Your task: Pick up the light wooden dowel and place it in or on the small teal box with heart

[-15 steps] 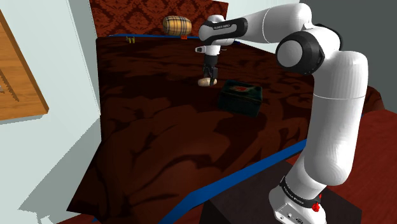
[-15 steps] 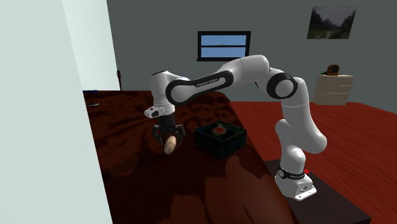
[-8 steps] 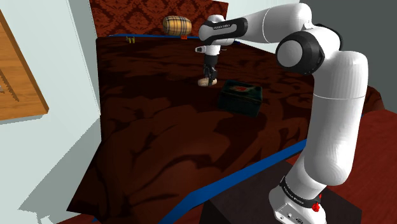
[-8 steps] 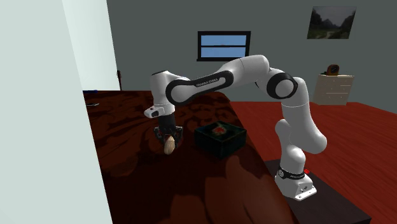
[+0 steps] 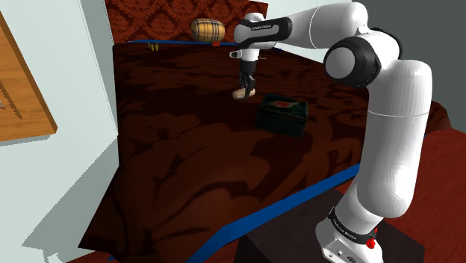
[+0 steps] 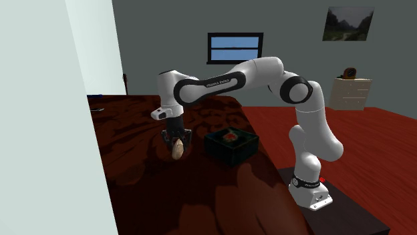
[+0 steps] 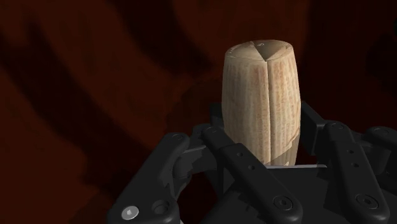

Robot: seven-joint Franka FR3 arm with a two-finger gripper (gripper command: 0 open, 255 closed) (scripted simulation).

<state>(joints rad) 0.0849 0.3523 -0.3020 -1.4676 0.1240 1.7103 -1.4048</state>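
Jaws pinching the light wooden dowel (image 7: 261,102) around its middle, so we have it nearly level just over the bed (image 5: 187,149). Small dark teal box (image 5: 281,113) is near, at 4 o'clock of the dowel in the shoulder view: short carry.

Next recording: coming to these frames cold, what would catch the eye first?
The stubby pale wooden dowel clasped in the black pincer stands out most, bright against the dark red patterned bedspread beneath it. Next comes the big white arm arcing over the bed, then the small dark teal box on the bedspread, just to the pincer's right in the second exterior view.
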